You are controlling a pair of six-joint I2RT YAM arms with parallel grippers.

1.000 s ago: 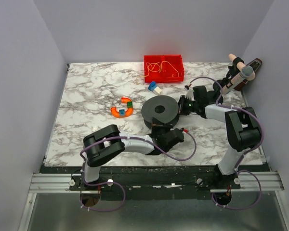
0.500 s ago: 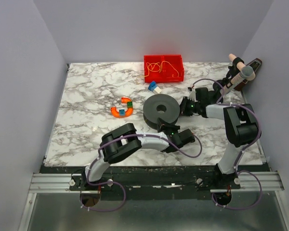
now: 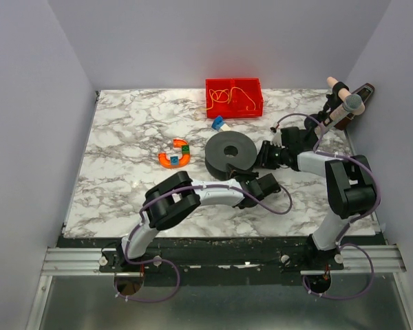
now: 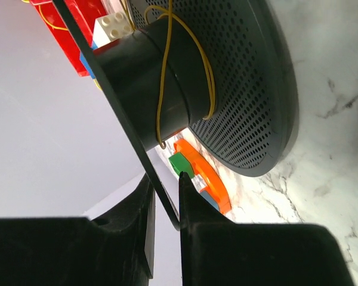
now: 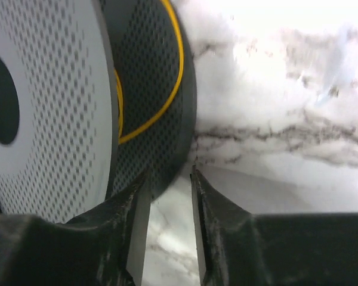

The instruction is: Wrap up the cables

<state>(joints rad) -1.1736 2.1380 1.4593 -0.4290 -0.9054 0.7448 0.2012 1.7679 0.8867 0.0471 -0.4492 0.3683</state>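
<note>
A black perforated spool [image 3: 230,152] lies flat mid-table, with a thin yellow cable [image 4: 161,89] wound round its hub. More yellow cables [image 3: 227,95] lie tangled in the red bin [image 3: 234,114] behind it. My left gripper [image 3: 250,180] is at the spool's near right edge. Its jaws [image 4: 165,185] are slightly open, with the spool's thin flange rim [image 4: 137,143] between them and a gap on one side. My right gripper [image 3: 263,152] is at the spool's right side, open [image 5: 170,176], with the spool [image 5: 48,107] and its cable [image 5: 167,77] just past the fingertips.
An orange curved block piece [image 3: 173,154] lies left of the spool. A blue and white brick [image 3: 219,124] sits between the spool and the bin. A microphone and holders [image 3: 344,103] stand at the back right edge. Purple arm cables trail over the near table.
The right gripper has gone from shut to open, the left only to slightly open. The left arm swung right along the spool's near edge. The right gripper drew back a little from the spool.
</note>
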